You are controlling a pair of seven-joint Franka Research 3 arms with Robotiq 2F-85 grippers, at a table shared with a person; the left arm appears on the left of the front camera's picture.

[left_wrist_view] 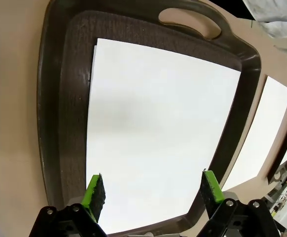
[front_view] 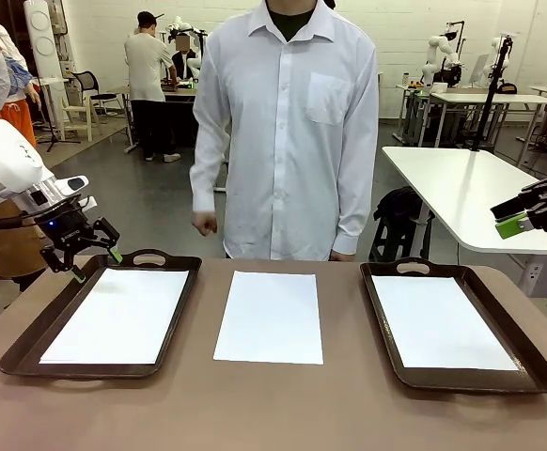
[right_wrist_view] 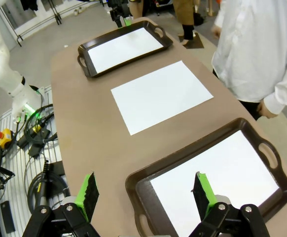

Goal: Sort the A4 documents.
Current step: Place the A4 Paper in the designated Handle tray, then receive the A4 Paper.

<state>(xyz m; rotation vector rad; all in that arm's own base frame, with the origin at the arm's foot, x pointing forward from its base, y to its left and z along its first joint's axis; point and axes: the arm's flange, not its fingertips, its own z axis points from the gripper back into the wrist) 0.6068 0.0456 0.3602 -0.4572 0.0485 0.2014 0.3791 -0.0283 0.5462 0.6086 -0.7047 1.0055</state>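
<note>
The loose A4 sheet (front_view: pixel 270 317) lies on the surface (front_view: pixel 255 413) between the left tray (front_view: pixel 29 348) and right tray (front_view: pixel 537 362), long axis toward the person, rightward of the spread, empty left jaws over the left tray's far corner, which seem nearer than the raised, likewise open right jaws.

1. The left tray (front_view: pixel 81 371) lies on the tabletop (front_view: pixel 273 413) at the robot's left. The left sheet (front_view: pixel 118 315) lies flat inside it, possibly on top of another sheet, though that edge is hard to read.
2. The middle sheet (front_view: pixel 270 317) lies directly on the tabletop between the two trays, touching neither.
3. The right tray (front_view: pixel 480 381) lies at the robot's right, with the right sheet (front_view: pixel 440 322) flat inside it.
4. A person (front_view: pixel 288 122) stands behind the far edge, in line with the middle sheet.
5. The left hand (front_view: pixel 95 263) hangs above the left tray's far left corner. The right hand (front_view: pixel 510 218) hangs high, to the right of the right tray.
</note>
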